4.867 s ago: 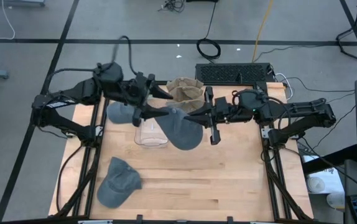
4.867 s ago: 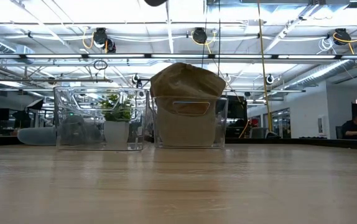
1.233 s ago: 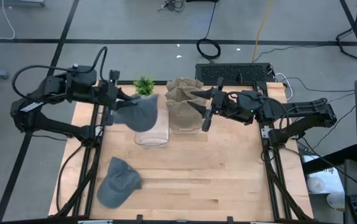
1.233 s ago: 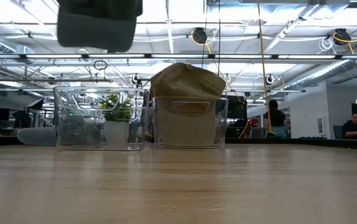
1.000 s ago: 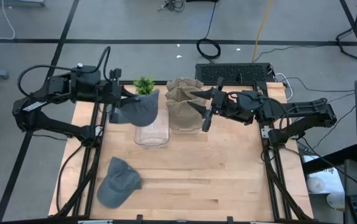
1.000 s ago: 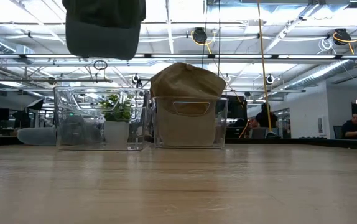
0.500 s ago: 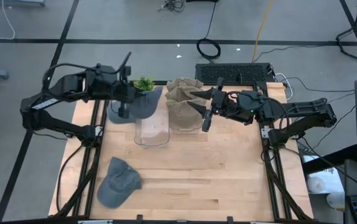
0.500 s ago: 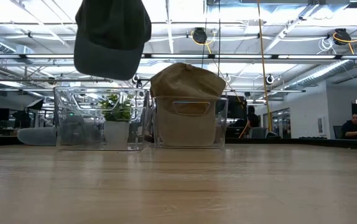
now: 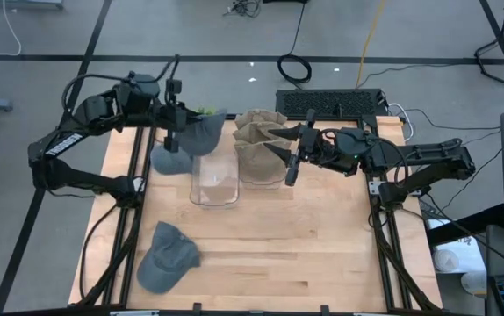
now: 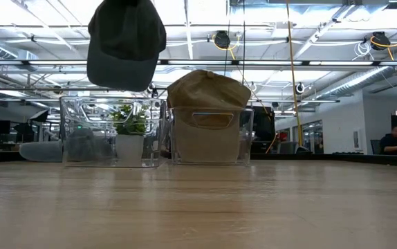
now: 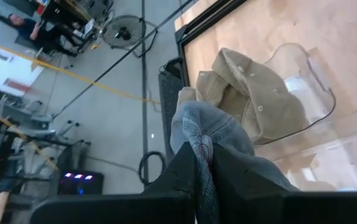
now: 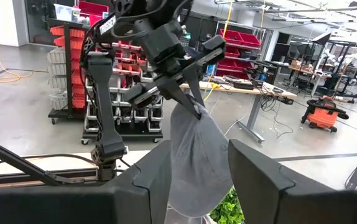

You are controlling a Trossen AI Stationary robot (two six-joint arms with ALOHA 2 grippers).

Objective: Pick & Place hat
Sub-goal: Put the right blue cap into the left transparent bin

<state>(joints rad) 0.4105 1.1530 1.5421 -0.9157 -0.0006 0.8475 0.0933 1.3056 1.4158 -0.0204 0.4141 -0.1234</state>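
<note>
So my left hand [image 9: 175, 133] is up in the air over the back left part of the surface [image 9: 322, 254], clenched tight on a fold of the grey hat [image 9: 201, 132], which just dangles from it. From the low view the hat [image 10: 126, 43] hangs well above the clear bin [image 10: 112, 131] on the left, not touching it, and my left wrist camera shows the denim fabric [image 11: 206, 134] pinched right between my fingers [image 11: 178, 174]. That clear bin [image 9: 214, 180] has a little green plant [image 10: 129, 119] showing behind or in it, can't really tell which. Right beside it sits the second clear bin [image 10: 211, 135], stuffed with tan hats [image 9: 258, 140] that stick up over its rim. My right hand [image 9: 289, 156] hovers over that tan pile with its fingers [image 12: 256, 168] apart and nothing between them; past them I can see my other arm holding the hat [image 12: 194, 155]. There's another grey hat [image 9: 166, 254] lying flat on the wood near the front left corner, well apart from both bins. One more grey hat [image 9: 166, 161] rests just left of the first bin.
</note>
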